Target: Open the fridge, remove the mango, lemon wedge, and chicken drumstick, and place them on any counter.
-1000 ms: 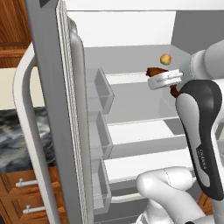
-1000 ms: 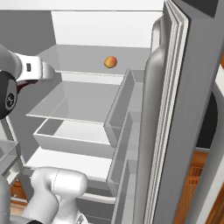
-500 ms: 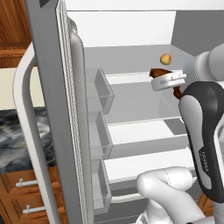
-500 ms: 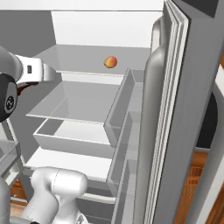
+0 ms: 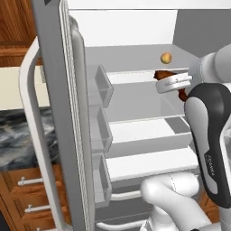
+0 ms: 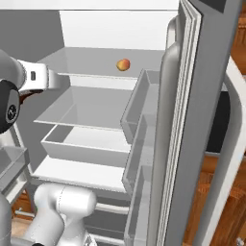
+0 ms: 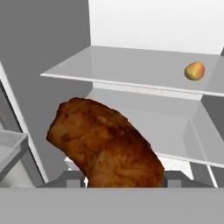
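The fridge (image 5: 58,113) stands open, its white shelves bare but for the mango (image 5: 166,57), which lies on the upper shelf towards the front (image 6: 123,65) (image 7: 194,71). My gripper (image 5: 173,83) hangs at the right side of the fridge opening, just below that shelf's level. It is shut on the chicken drumstick (image 7: 105,144), a dark reddish-brown piece that sticks out past the fingers (image 5: 160,74). The mango is up and behind the gripper, apart from it. The lemon wedge is out of view. The black marbled counter (image 5: 18,135) lies to the left, beyond the open door.
The left door (image 5: 72,135) with its bins (image 5: 101,85) swings out close on my left, and the right door (image 6: 192,120) with its bins (image 6: 141,110) on my right. A drawer (image 6: 81,144) sits under the middle shelf. Wooden cabinets (image 5: 27,194) stand under the counter.
The gripper with the drumstick has drawn back a little out of the fridge, towards the right of the left base view. The mango has stayed put.
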### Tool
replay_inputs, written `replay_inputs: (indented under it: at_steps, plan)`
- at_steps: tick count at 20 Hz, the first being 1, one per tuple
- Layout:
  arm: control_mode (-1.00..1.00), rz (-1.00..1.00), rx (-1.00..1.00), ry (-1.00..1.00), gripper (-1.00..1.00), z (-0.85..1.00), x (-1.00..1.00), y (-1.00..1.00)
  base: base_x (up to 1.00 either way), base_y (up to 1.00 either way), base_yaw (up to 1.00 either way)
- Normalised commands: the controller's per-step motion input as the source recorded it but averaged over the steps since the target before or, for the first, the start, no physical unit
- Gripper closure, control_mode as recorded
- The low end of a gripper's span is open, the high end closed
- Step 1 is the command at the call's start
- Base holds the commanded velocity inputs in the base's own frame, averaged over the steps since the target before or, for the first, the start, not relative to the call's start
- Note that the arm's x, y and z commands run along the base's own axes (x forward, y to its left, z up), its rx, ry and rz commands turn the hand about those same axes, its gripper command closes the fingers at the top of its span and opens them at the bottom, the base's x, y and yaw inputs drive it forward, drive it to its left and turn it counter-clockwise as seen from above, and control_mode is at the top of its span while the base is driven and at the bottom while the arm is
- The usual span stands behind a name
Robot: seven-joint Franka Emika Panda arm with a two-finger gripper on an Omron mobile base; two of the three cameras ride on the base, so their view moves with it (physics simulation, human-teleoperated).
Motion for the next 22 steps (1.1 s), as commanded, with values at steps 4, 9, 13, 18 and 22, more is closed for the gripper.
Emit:
replay_inputs:
  at_steps: [4,9,13,18,22]
  plan:
    - [1.00,0.00,0.00,0.00,1.00,0.00,0.00,0.00,-0.89,0.00,-0.03]
    - [1.00,0.00,0.00,0.00,1.00,0.00,0.00,0.00,-0.70,0.03,-0.10]
    - [1.00,0.00,0.00,0.00,1.00,0.00,0.00,0.00,-0.68,0.15,-0.17]
    - [1.00,0.00,0.00,0.00,1.00,0.00,0.00,0.00,-0.22,0.46,-0.14]
    - [1.00,0.00,0.00,0.00,1.00,0.00,0.00,0.00,-0.03,0.68,-0.11]
